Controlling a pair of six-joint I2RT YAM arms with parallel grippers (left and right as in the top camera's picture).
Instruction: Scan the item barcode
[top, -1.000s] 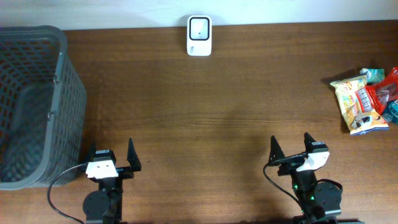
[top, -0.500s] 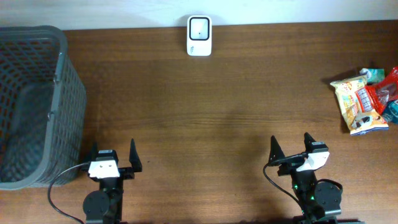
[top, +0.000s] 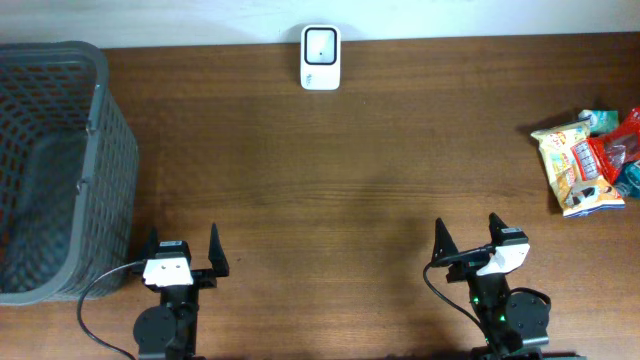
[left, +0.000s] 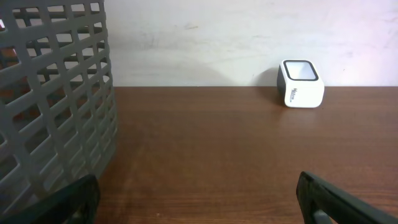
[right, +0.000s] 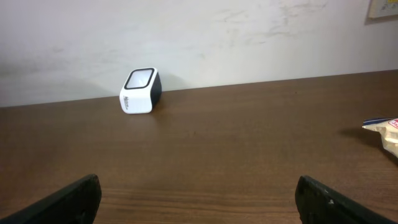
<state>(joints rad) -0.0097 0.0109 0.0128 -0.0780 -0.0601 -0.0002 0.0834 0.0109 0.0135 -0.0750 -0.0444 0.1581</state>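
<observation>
A white barcode scanner (top: 320, 58) with a dark window stands at the table's far edge, centre; it also shows as the scanner (left: 301, 83) in the left wrist view and the scanner (right: 140, 91) in the right wrist view. Several snack packets (top: 590, 160) lie in a pile at the right edge; one packet corner (right: 387, 132) peeks into the right wrist view. My left gripper (top: 181, 248) rests open near the front left, nothing between its fingers. My right gripper (top: 468, 238) stands open at the front right, also with nothing in it, well short of the packets.
A tall grey mesh basket (top: 55, 165) fills the left side of the table, close to my left gripper; its wall (left: 56, 99) looms in the left wrist view. A pale wall runs behind the table's far edge.
The left gripper has shifted very slightly; otherwise nothing has visibly changed.
</observation>
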